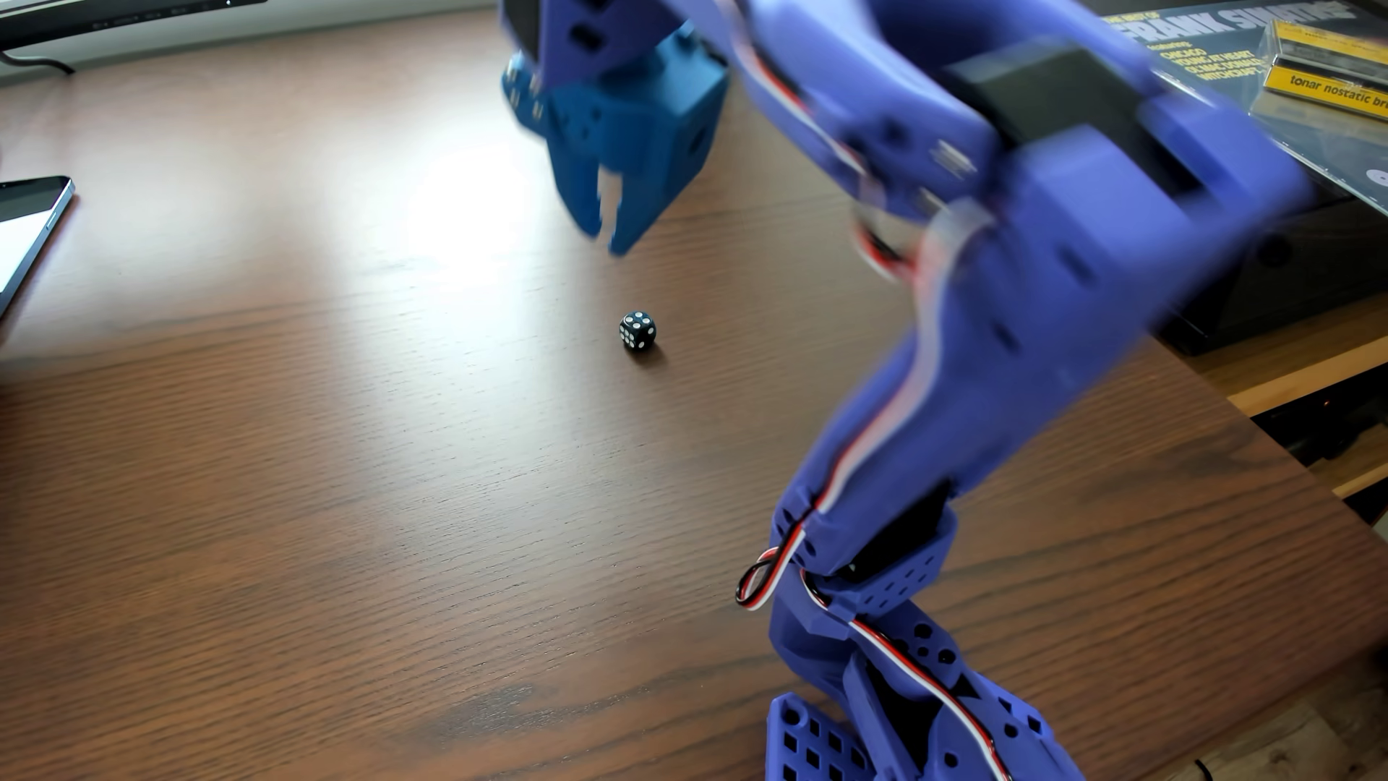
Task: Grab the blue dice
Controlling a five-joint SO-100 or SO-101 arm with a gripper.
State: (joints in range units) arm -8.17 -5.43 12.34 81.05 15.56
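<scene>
A phone (30,233) lies at the left edge of the dark wood-grain table (300,526), its pale screen facing up and only partly in frame. At the far left corner, the foot and lower bezel of a monitor (113,15) sit along the table's back edge. Toward the middle of the table, the blue dice (638,330) rests alone on the bare wood, white pips showing on its top and side faces, a small shadow beside it. Above and beyond it, nearer the back edge, the blue gripper (610,239) hangs in the air with its tips pointed down; the two fingers stand slightly apart with a narrow gap between them and nothing held. The gripper is clear of the dice and not touching the table. From there the blurred purple-blue arm (976,390) sweeps right and down to its base (864,721) at the table's near edge, red, white and black wires (766,578) looping along its joints. At the far right corner, a dark record sleeve (1217,52) with white lettering lies under a clear case with a yellow label (1329,82).
</scene>
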